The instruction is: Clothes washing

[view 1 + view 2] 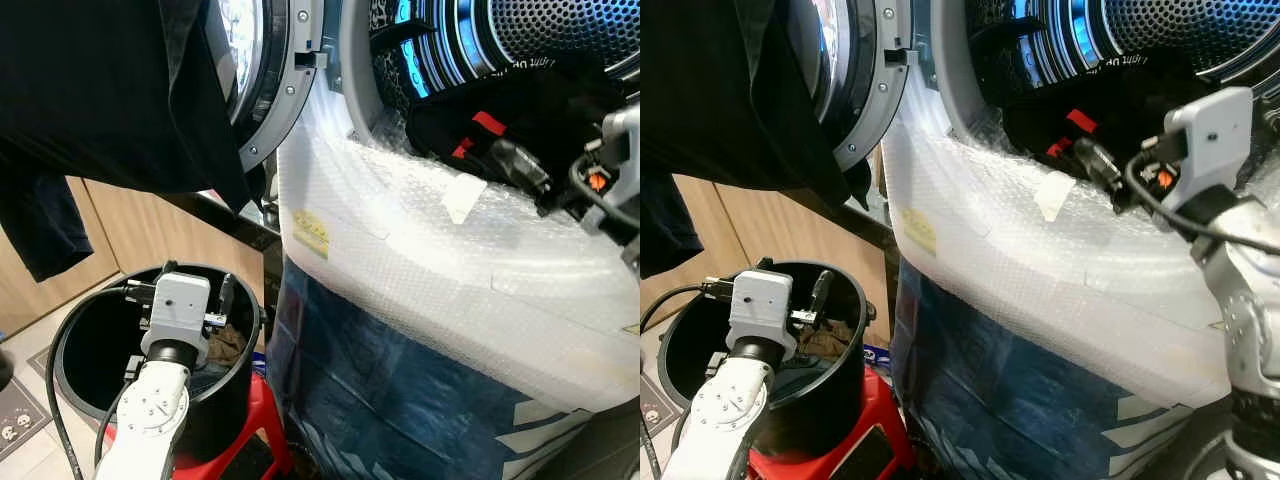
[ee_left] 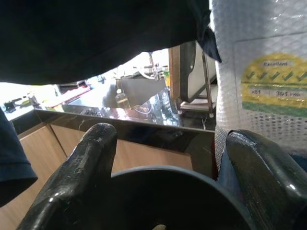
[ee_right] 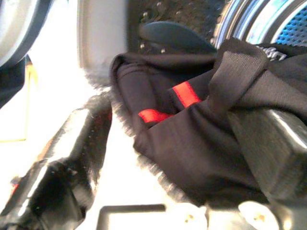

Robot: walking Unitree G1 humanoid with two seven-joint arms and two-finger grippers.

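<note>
A yellow-and-green sticker [image 2: 274, 81] on the bubble wrap [image 1: 430, 270] covering the washing machine [image 1: 470, 330] reads "Excellent" above a row of check marks; the smaller figures beneath are only partly legible. White lettering on the drum rim [image 1: 540, 62] is illegible.

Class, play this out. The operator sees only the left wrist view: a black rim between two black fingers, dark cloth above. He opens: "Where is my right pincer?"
Observer: The right pincer is at the mouth of the washer drum, open, with a black garment with red patches across one finger.
Operator: What is the black rim?
Observer: A black bucket on a red stool. Your left pincer hangs open over it.
Operator: And the cloth above?
Observer: A dark garment hanging in front of the open washer door.
</note>
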